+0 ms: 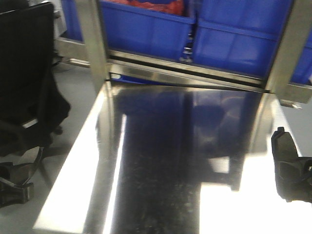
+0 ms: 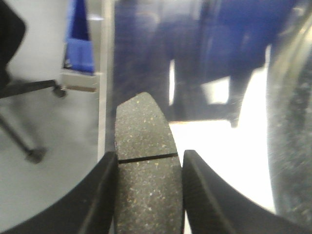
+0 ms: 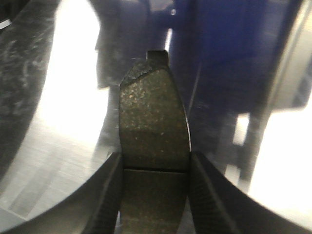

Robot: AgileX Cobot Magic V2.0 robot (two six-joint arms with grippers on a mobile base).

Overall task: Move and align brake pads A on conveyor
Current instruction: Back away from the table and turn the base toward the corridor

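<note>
In the left wrist view a dark grey speckled brake pad [image 2: 144, 126] with a thin groove across it sticks out forward, with my left gripper [image 2: 148, 163] shut on its sides. It hangs over the left edge of a shiny steel table [image 2: 219, 161]. In the right wrist view another brake pad [image 3: 153, 112], with a small tab at its far end, is held the same way, my right gripper [image 3: 155, 165] shut on it above the steel surface. From the front, the right gripper [image 1: 288, 163] shows at the table's right edge. The conveyor is out of view.
The steel table [image 1: 161, 161] fills the front view, with metal frame posts [image 1: 93, 39] at its far corners and blue bins [image 1: 146, 27] behind them. A black office chair [image 1: 27, 78] stands on the floor to the left.
</note>
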